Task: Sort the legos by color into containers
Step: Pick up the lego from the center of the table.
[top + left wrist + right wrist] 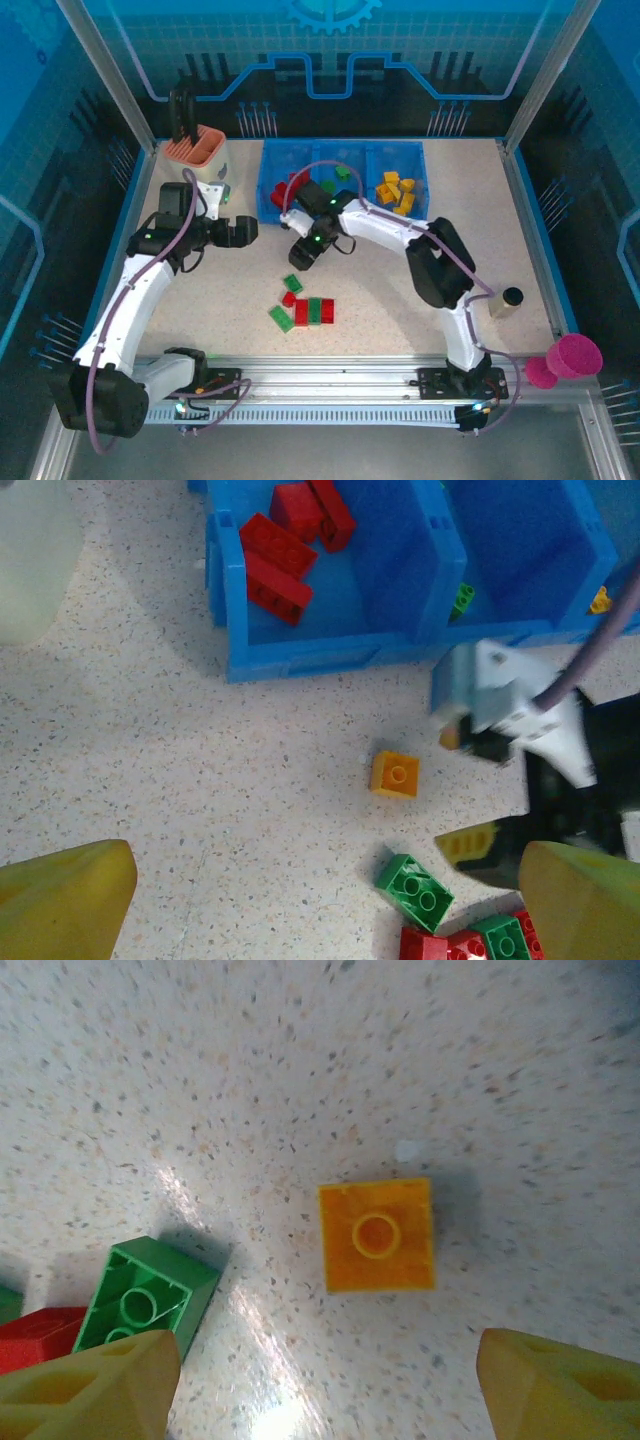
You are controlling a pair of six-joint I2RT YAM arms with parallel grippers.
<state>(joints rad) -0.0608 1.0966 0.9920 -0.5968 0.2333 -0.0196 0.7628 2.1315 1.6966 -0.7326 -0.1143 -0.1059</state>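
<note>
Both arms are standing at the near edge of the table (400, 325). Just beyond, the loose bricks (314, 311), red and green, are lying in a small cluster mid-table, with bare surface lying open to their left and right. Farther on, the right gripper (325, 1385) is hanging over the orange brick (378, 1235), which is lying upside down on the table. Its fingers are standing apart and touching nothing. To its left, the left gripper (325, 900) is hanging with its fingers spread wide and holding nothing. A small cylinder (505, 301) is standing near the right edge, and a pink cup (577, 355) is sitting past the near right corner. At the far edge, the blue tray (330, 658) is holding red bricks (285, 550) in its left compartment, green (343, 172) in the middle, and yellow (396, 190) on the right. A cream holder (203, 152) is standing just left of it.
</note>
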